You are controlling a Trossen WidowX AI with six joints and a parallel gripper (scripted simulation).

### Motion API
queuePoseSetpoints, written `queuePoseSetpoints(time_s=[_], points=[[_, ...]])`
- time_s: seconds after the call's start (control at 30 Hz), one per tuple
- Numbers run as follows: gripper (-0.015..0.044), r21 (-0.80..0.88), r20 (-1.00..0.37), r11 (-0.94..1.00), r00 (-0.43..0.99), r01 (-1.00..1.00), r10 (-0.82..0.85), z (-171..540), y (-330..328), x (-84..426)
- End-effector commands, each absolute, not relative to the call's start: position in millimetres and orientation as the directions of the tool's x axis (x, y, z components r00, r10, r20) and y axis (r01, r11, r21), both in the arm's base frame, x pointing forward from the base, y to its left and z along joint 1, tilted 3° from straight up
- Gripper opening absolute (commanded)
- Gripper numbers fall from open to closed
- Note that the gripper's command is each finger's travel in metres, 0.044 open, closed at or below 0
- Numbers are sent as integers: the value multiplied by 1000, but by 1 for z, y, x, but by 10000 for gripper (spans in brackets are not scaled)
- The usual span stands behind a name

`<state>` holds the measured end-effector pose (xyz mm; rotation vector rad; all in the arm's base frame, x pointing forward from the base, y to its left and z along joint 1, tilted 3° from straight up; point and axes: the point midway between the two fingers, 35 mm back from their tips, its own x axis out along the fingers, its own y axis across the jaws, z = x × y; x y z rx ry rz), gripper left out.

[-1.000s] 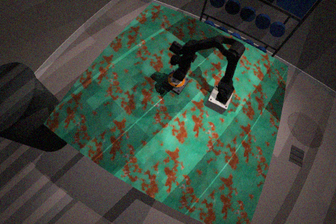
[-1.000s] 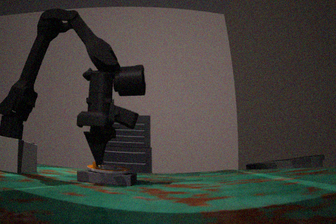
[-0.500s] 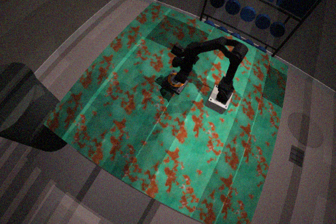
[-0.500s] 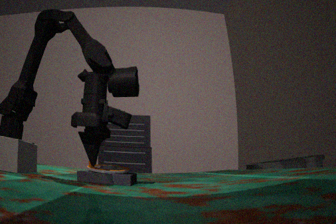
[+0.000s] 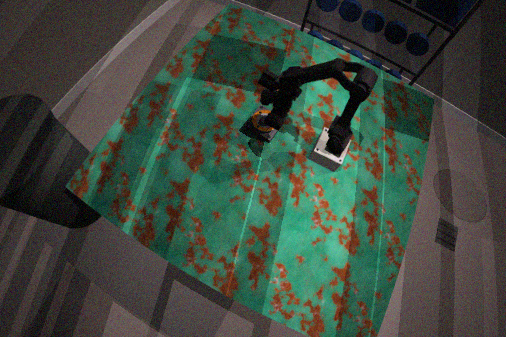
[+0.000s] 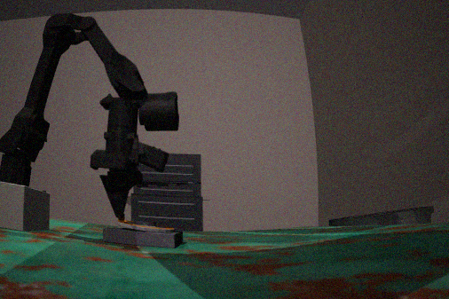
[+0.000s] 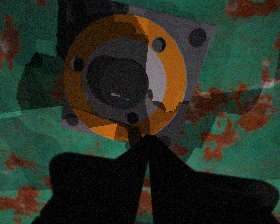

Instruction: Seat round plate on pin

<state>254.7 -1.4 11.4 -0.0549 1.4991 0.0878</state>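
The round orange plate (image 5: 257,120) (image 6: 163,228) (image 7: 176,75) sits around the dark central post (image 7: 120,81) on the square grey base (image 5: 250,131) (image 6: 142,237) (image 7: 195,57). In the exterior view the plate looks slightly tilted, its left side higher. Three dark holes show in its ring in the wrist view. The lower hole (image 7: 132,118) is just above and left of the fingertips. The tab is not clear; a dark brown patch in shadow lies below that hole. The pin cannot be made out. My gripper (image 6: 121,219) (image 7: 150,139) is shut and empty, tips at the plate's rim; contact is unclear.
The arm's white mounting block (image 5: 330,153) (image 6: 24,208) stands beside the base. The green and rust mottled mat (image 5: 200,177) lies under both. A grey drawer unit (image 6: 169,206) and a rack with blue bins (image 5: 373,21) stand in the background. Shadows cross the plate.
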Motion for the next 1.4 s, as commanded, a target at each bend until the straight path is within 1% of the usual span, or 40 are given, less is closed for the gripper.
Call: queuePoseSetpoints(time_s=[0.0, 0.9, 1.23, 1.33, 1.37], points=[[0, 24, -997, 996, 68, -91, 30, 12, 4, 250], [0, 25, -997, 996, 67, -91, 32, 11, 20, 244], [0, 25, -997, 996, 67, -91, 31, 52, 17, 238], [0, 25, -997, 996, 67, -91, 31, 55, 16, 238], [0, 21, -998, 996, 61, -89, 27, 46, 17, 239]])
